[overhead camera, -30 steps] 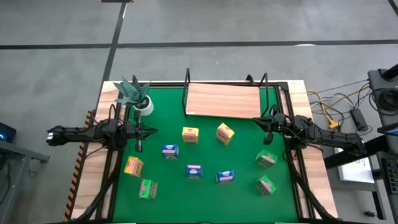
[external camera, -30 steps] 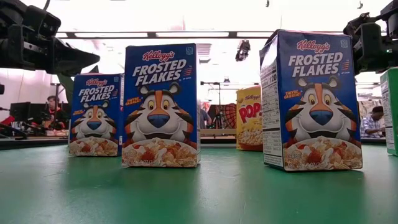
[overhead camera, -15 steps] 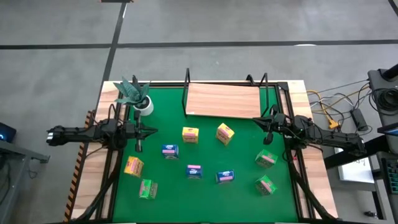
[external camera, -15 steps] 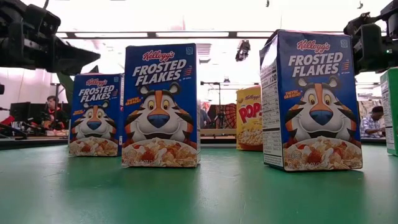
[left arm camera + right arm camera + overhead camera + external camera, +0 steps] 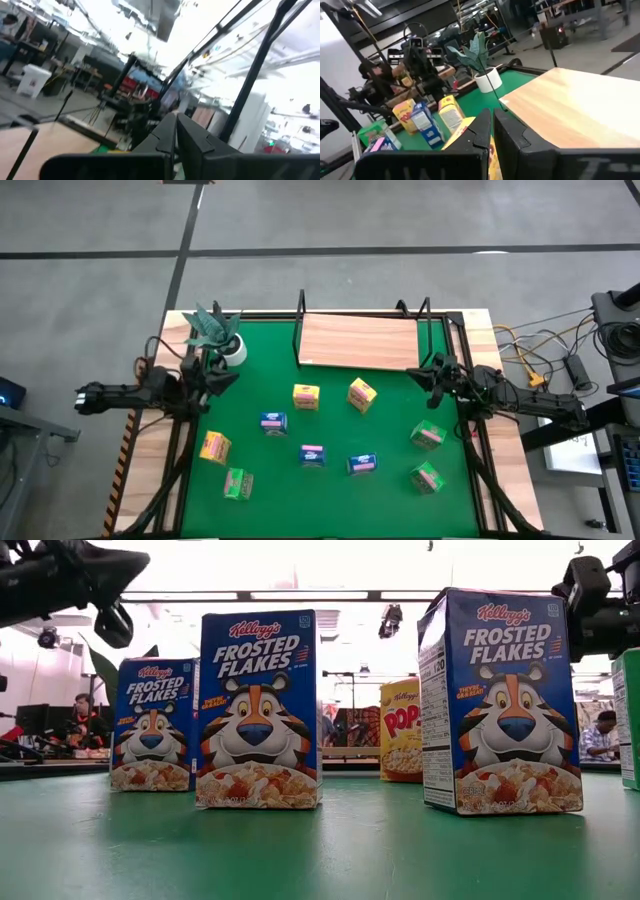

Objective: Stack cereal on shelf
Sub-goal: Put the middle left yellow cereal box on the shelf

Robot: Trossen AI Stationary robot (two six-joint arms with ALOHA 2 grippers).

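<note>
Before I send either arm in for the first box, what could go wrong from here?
The left gripper sits close beside the plant pot; a swing toward the boxes could tip it. The three blue boxes stand upright and near each other, so a reach for one may topple its neighbours. The shelf has upright wire posts, which the right gripper might clip when placing.

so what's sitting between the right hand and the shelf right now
Nothing. In the high view the right hand hangs by the shelf's near right corner, with only bare green mat in that short stretch.

A green box [image 5: 631, 718] is seemingly cut off by the edge.
</note>
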